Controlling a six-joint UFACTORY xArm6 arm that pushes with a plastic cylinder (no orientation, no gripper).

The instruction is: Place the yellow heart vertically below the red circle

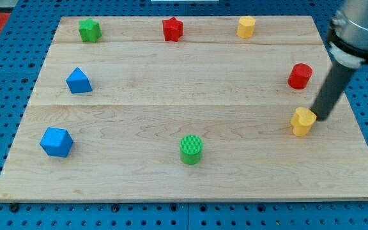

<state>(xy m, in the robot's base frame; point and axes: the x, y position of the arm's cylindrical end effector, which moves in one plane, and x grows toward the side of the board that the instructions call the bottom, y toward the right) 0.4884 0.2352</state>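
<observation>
My tip (319, 117) touches the yellow heart (303, 121) on its right side. Red circle (299, 76) sits just above it on the desk (171, 83); no fingers here, just a rod

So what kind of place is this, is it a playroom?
More likely a robot lab bench than a playroom. A wooden board lies on a blue pegboard table full of holes, with small coloured blocks spread out, and my tip touches the yellow heart just below the red circle.

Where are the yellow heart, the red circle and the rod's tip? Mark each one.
yellow heart (303, 121), camera view, middle of its top face
red circle (299, 75), camera view, centre of the block
my tip (317, 117), camera view, the rod's very end, beside the heart's right edge
</observation>
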